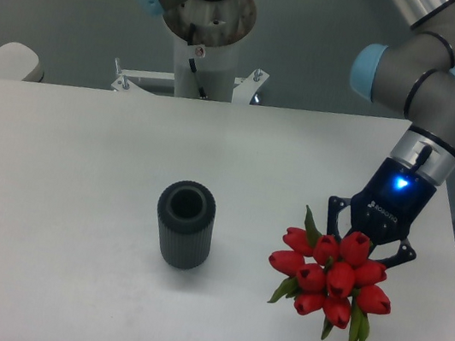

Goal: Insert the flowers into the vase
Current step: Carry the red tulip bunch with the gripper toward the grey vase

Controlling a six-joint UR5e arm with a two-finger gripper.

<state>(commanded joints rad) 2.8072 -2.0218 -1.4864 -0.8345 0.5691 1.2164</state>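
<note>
End effector (369, 245) angled down holding flowers (330, 276), right of vase (184, 223)

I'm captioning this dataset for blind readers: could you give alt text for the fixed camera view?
A robot arm's black two-finger gripper holds up a tight bunch of red tulip buds with green leaves near the right edge of a white table. A short dark grey ribbed cylindrical vase stands upright and empty to their left.

The gripper (369, 242) bears white lettering on its black body, seemingly "ROBOTIQ", though small and blurred; nothing else reads.
</note>
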